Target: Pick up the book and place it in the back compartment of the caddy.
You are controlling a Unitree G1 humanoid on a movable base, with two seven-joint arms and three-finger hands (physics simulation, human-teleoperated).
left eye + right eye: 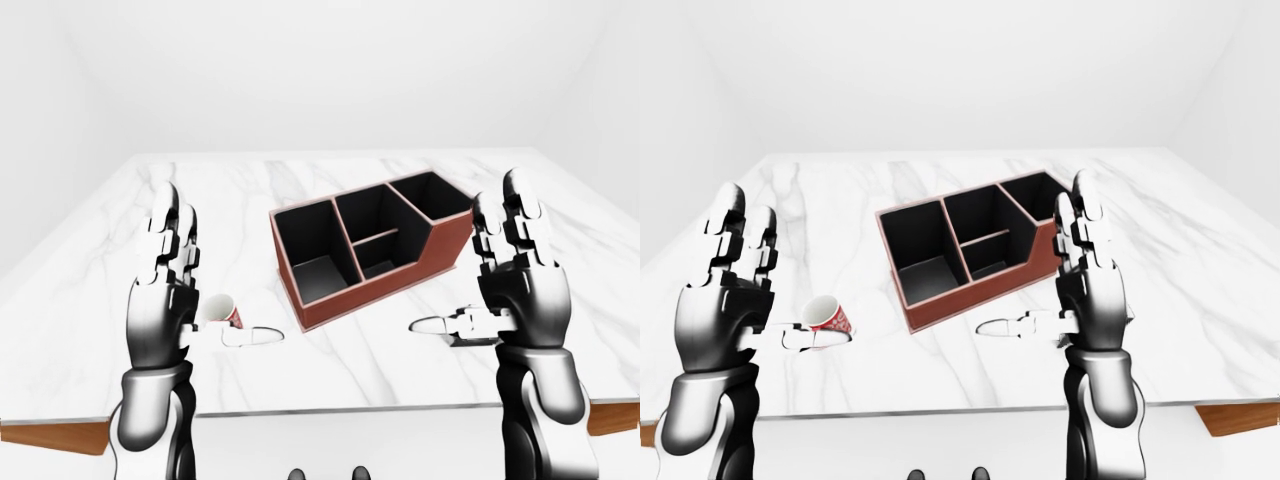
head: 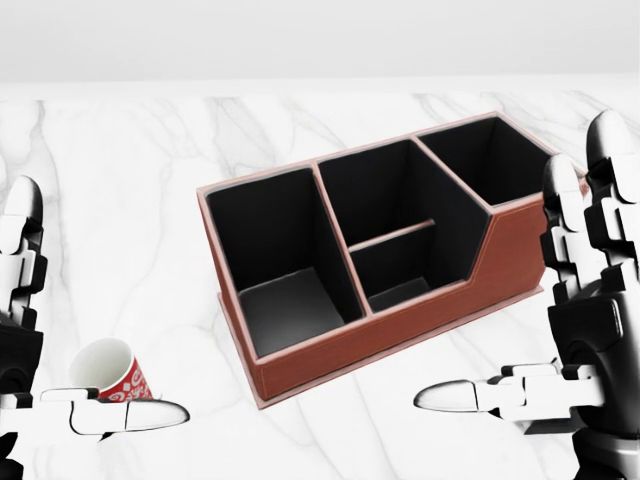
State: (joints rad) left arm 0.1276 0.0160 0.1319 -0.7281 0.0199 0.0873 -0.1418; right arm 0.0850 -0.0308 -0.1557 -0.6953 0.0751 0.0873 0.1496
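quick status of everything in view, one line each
caddy: upright on the marble table, all compartments empty
mug: on the table, partly hidden by the left hand, tilt unclear
left hand: raised, fingers open, holding nothing
right hand: raised, fingers open, holding nothing
book: on the table, partly hidden by the right hand

Both hands raised (fingers spread).
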